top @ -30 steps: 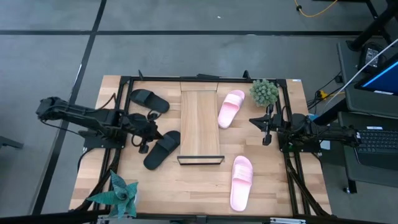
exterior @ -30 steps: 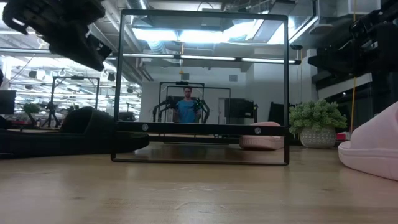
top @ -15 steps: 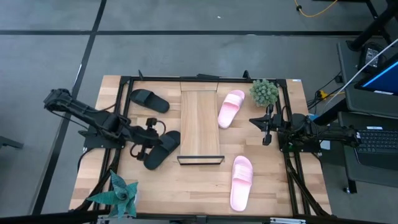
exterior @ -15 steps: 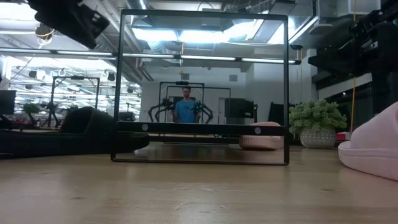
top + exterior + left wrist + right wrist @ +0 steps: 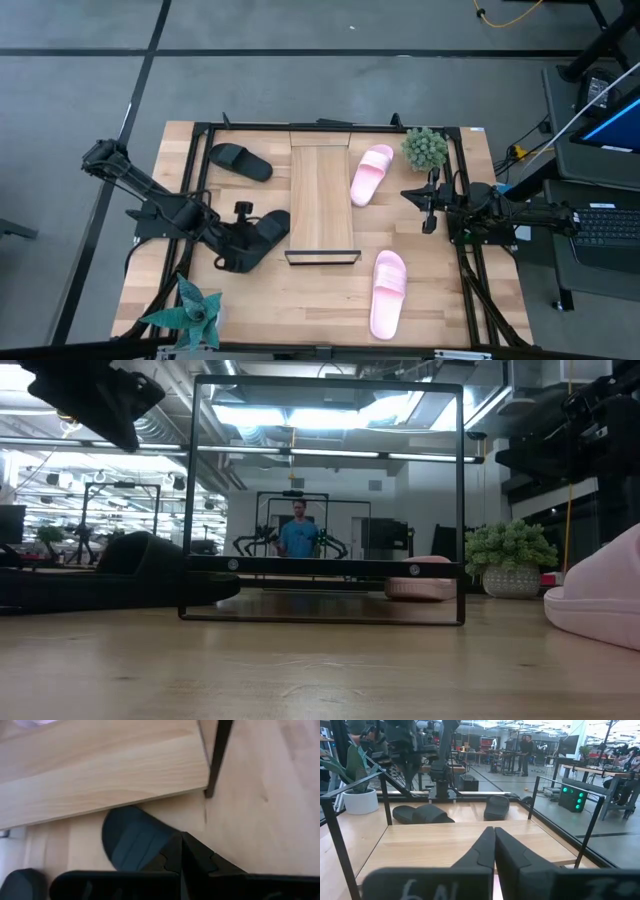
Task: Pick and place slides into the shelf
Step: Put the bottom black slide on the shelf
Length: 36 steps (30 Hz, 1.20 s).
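Since the earlier frames, left gripper has travelled toward 6 o'clock and now sits over the heel end of the nearer black slide; its fingers are pressed together and grip nothing. That black slide lies at 8 o'clock of the shelf, just beside its edge. Second black slide rests at 10 o'clock of the shelf. One pink slide lies at 3 o'clock of the shelf, the other pink slide at 5 o'clock. Right gripper waits at 3 o'clock, fingers closed and empty.
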Available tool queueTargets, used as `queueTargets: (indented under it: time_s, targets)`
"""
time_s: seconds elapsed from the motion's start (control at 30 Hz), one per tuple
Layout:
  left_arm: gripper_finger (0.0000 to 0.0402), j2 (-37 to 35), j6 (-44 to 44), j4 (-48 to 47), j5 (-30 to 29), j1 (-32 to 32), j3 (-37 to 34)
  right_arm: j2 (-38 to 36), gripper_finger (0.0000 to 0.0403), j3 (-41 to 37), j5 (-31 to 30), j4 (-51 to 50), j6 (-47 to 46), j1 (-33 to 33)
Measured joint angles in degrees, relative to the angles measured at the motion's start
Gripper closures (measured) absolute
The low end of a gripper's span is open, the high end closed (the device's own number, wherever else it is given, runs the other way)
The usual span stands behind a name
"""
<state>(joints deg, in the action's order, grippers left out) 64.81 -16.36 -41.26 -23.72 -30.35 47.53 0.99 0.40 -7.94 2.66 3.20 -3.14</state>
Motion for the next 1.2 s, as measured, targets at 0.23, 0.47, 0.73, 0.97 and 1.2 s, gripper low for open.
queueTargets:
  time_s: [0.23,0.47,0.73,0.97,1.2]
  targets:
    - [0.0402,0.16,0.00,-0.30,-0.09,0.26,0.00,0.00,0.0386,0.00,-0.04,-0.01,-0.07,-0.01]
    - [0.0402,0.16,-0.08,-0.13,-1.19,1.19,0.00,0.00,0.0378,0.00,-0.08,-0.04,-0.13,-0.01]
    - [0.0401,0.16,-0.11,-0.12,-3.18,2.88,0.00,0.00,0.0377,0.00,-0.04,-0.07,-0.13,-0.02]
    - [0.0401,0.14,-0.05,-0.17,-3.24,3.34,0.00,0.00,0.0377,0.00,0.00,-0.09,-0.15,-0.02]
    - [0.0361,0.14,-0.11,-0.27,-3.41,3.34,-0.02,0.00,0.0377,0.00,0.02,-0.07,-0.15,-0.02]
